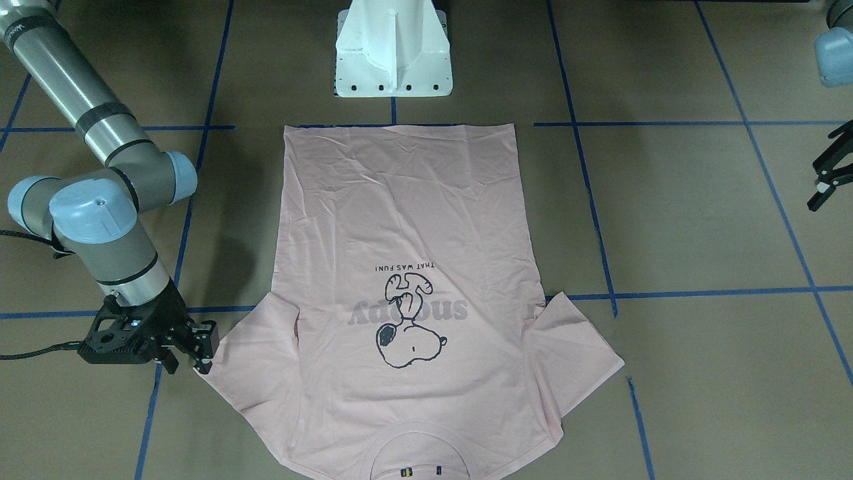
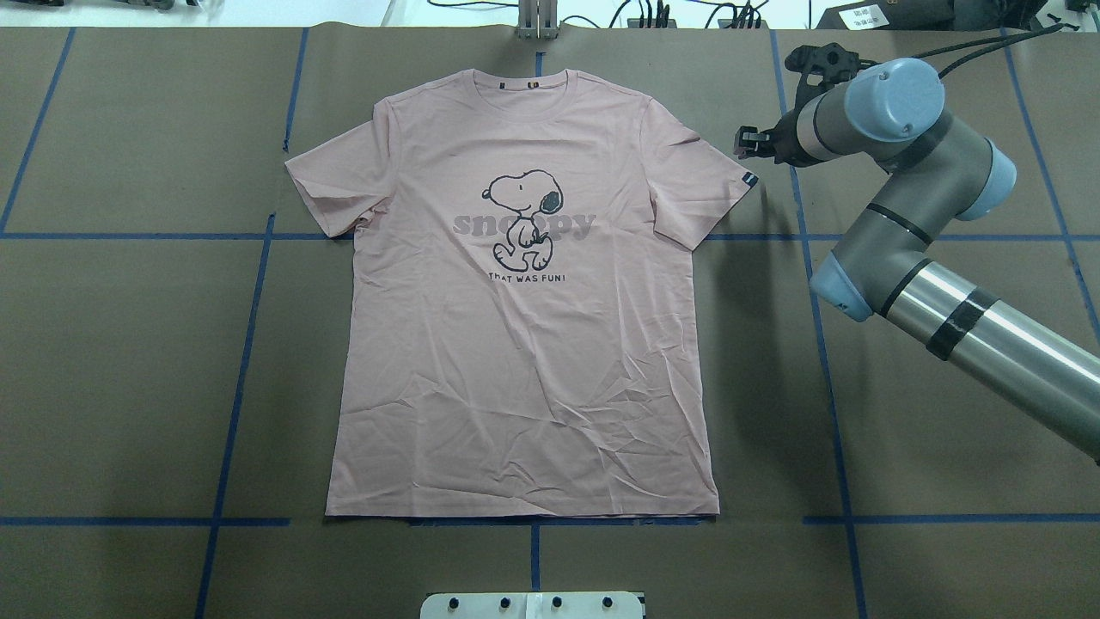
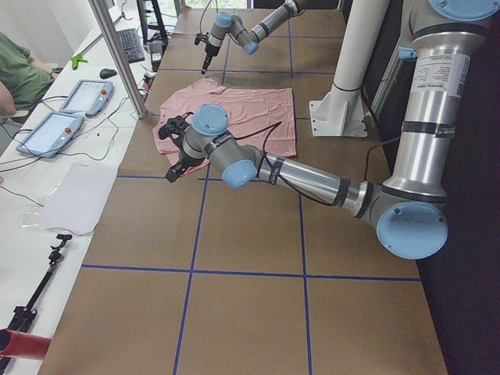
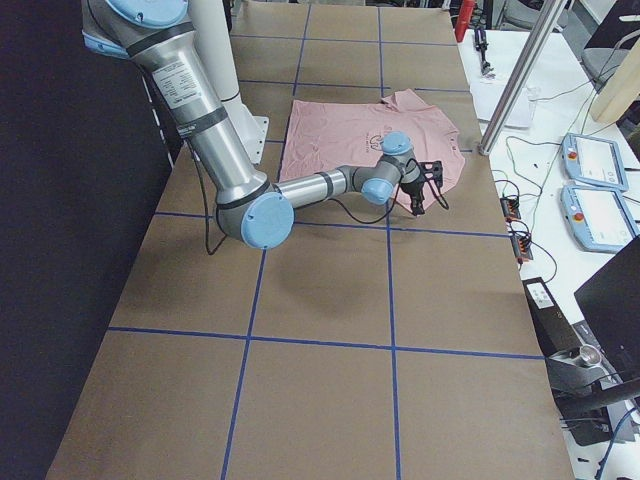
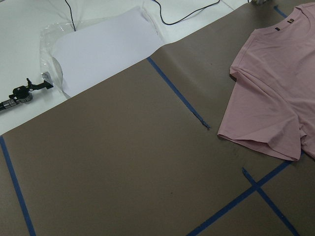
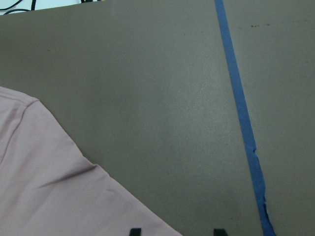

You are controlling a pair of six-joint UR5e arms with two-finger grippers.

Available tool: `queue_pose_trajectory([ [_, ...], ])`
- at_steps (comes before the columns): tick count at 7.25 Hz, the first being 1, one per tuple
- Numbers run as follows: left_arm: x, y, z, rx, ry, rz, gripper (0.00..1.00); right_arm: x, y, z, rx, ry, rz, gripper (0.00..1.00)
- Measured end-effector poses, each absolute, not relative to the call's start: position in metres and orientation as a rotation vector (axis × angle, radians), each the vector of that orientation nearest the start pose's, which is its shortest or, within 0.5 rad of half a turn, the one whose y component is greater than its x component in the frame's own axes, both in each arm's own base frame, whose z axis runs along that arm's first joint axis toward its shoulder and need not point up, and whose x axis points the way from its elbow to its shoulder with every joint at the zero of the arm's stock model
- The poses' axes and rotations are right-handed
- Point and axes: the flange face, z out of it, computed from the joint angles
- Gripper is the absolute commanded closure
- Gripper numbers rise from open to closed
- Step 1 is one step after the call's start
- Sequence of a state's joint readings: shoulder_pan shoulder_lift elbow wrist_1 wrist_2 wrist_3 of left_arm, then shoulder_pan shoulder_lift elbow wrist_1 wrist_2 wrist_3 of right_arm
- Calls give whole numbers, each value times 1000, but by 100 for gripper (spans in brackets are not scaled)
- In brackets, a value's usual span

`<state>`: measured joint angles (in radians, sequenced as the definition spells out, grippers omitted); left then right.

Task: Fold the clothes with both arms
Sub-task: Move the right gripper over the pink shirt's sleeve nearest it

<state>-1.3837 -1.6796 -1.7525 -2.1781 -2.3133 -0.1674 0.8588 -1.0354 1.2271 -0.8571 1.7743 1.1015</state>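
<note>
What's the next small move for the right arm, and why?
Probably lower the right gripper slightly and close on the T-shirt sleeve hem. It sits open at that sleeve's edge; the wrist view shows one fingertip over fabric, the other over bare table. The shirt lies flat and unfolded, nothing gripped yet.

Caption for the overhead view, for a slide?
Pale pink printed T-shirt flat, print up; right arm's black two-finger gripper at its tagged sleeve.
</note>
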Motion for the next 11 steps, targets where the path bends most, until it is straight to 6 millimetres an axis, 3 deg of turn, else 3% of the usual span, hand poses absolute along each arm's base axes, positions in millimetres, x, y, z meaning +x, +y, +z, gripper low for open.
queue_pose_trajectory([
  [5, 36, -543, 439, 725, 831, 354, 0, -417, -629, 444, 410, -805, 268, 46],
  [9, 36, -542, 437, 728, 831, 356, 0, -425, -626, 449, 416, -787, 268, 56],
  [10, 35, -542, 437, 728, 831, 356, 0, -425, -625, 450, 416, -785, 267, 72],
  [11, 35, -542, 438, 728, 831, 356, 0, -425, -625, 451, 415, -784, 268, 100],
])
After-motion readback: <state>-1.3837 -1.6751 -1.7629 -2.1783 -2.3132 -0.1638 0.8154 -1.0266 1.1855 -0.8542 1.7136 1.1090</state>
